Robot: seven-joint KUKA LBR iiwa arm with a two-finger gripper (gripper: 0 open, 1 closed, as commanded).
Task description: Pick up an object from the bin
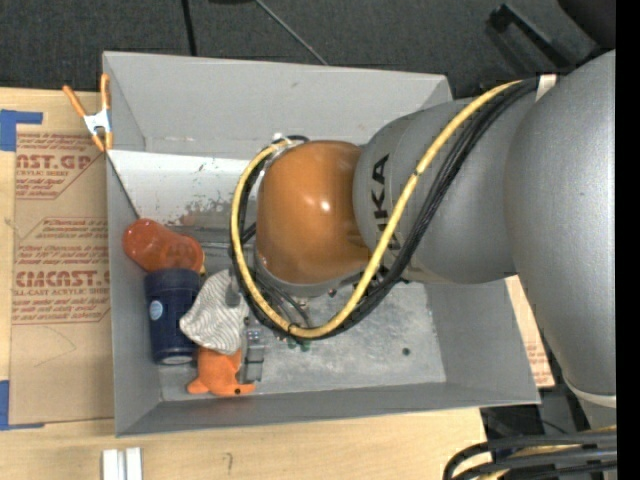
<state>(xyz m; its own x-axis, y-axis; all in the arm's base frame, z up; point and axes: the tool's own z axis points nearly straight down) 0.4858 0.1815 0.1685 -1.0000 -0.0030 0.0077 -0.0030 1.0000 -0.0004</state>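
Here I am reaching in from the right, my grey arm (480, 198) lying across most of the grey metal bin (420, 353). The orange cover (305, 213) on my wrist hangs over the bin's middle, with yellow and black cables (240, 218) looped round it. Below the cover, my gripper (252, 356) points down toward the floor near the bin's lower left corner. Little of it shows past the wrist, so I cannot tell whether it stands wide or narrow, nor whether anything is in it.

The things lie gathered on the left side of the bin. Nearest to me is a crumpled white-and-grey cloth (213, 315), just left of the gripper and partly tucked under the cable loop; whether I touch it I cannot tell. Just below the cloth, near the lower wall, lies a small orange toy (218, 376), right beside the gripper's tip. Left of the cloth is a dark blue can (170, 313) with a small pale round mark on its side, its length running up and down the view, its right side against the cloth. Above the can, a rounded red-orange thing (158, 246) rests against its upper end; what kind of thing it is I cannot make out.
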